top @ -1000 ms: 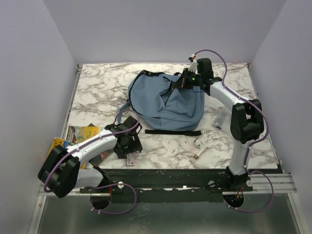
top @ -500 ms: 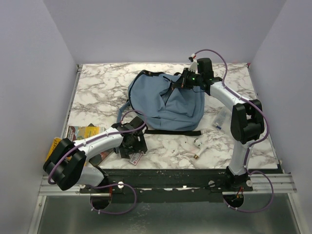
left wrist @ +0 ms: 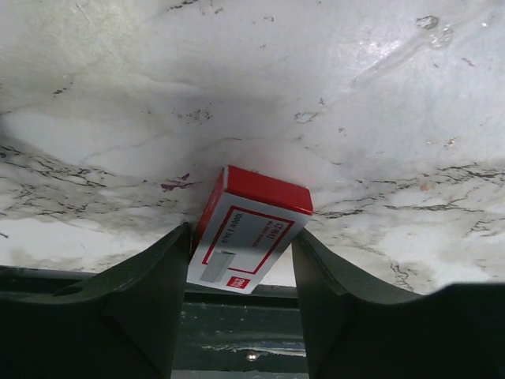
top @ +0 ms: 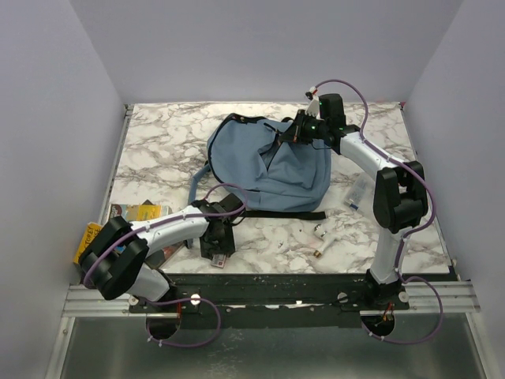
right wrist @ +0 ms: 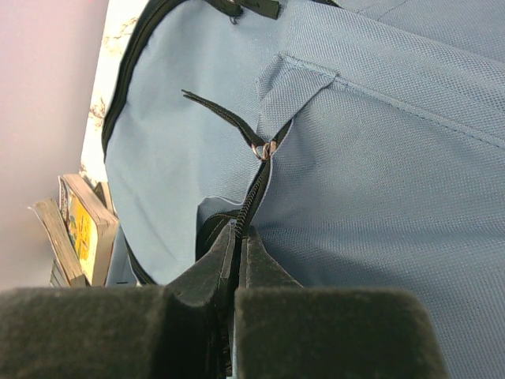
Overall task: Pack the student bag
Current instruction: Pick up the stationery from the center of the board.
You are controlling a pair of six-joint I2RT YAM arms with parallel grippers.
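Note:
The student bag (top: pixel 260 162) is a dusty-blue backpack lying at the table's middle back. It fills the right wrist view (right wrist: pixel 379 158). My right gripper (top: pixel 293 133) is at the bag's upper right. Its fingers (right wrist: pixel 241 229) are shut on the zipper edge of the bag's opening, below the zipper pull (right wrist: pixel 264 150). My left gripper (top: pixel 218 241) is at the table's front edge. Its fingers (left wrist: pixel 241 237) are closing on a small red-and-white staples box (left wrist: pixel 248 237), which lies skewed between them and also shows in the top view (top: pixel 222 259).
Books (top: pixel 134 213) lie at the front left and show in the right wrist view (right wrist: pixel 79 229). A black strap (top: pixel 280 214) lies before the bag. Small white items (top: pixel 319 233) and a clear packet (top: pixel 359 192) lie at the right. The dark front rail (left wrist: pixel 237 332) runs below the box.
My left arm has swung right along the front edge and turned its wrist, and the staples box has shifted a little right with it. The right arm and the bag have not moved.

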